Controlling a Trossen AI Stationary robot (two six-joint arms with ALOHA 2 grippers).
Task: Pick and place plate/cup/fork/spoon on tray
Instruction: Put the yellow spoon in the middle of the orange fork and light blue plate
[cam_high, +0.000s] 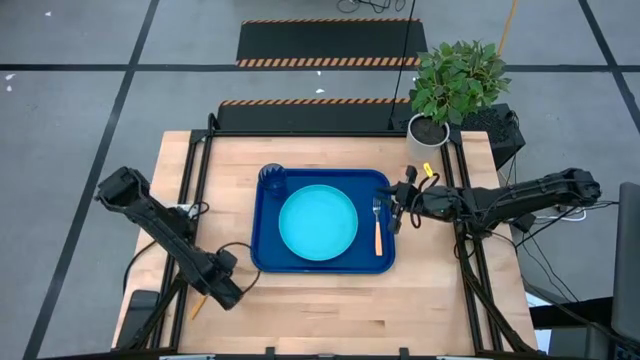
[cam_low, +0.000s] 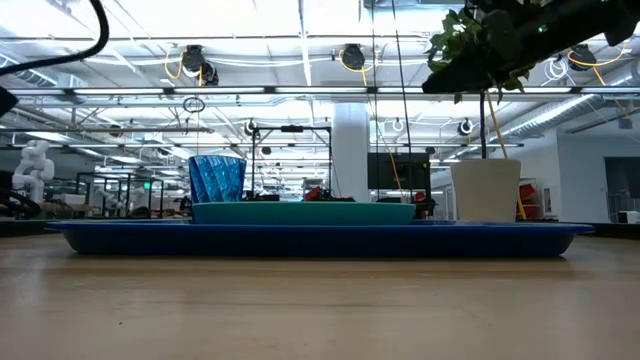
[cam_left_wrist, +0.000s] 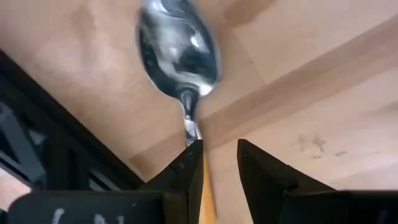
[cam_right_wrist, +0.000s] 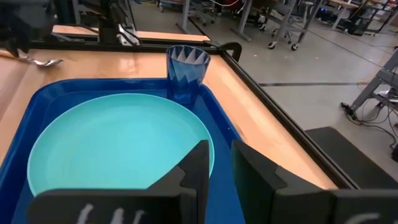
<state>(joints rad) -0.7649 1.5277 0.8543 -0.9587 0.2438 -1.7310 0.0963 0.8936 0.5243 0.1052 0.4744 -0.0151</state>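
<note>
Spoon (cam_left_wrist: 179, 53) lies at the near left corner of the tabletop (cam_high: 330, 300), well apart from the tray (cam_high: 385, 262); the left claw (cam_left_wrist: 214, 165) hovers part open above its orange handle, with the silver bowl projecting past the fingertips. Tray sits mid-tabletop and carries the plate (cam_high: 318, 222) at its centre, the cup (cam_high: 272, 180) in its far left corner, and the fork (cam_high: 378, 226) along its right side beside the plate. Right claw (cam_high: 400, 212) hovers at the tray's right edge near the fork, fingers narrowly parted and holding nothing. A potted plant (cam_high: 455, 82) stands at the far right corner.
</note>
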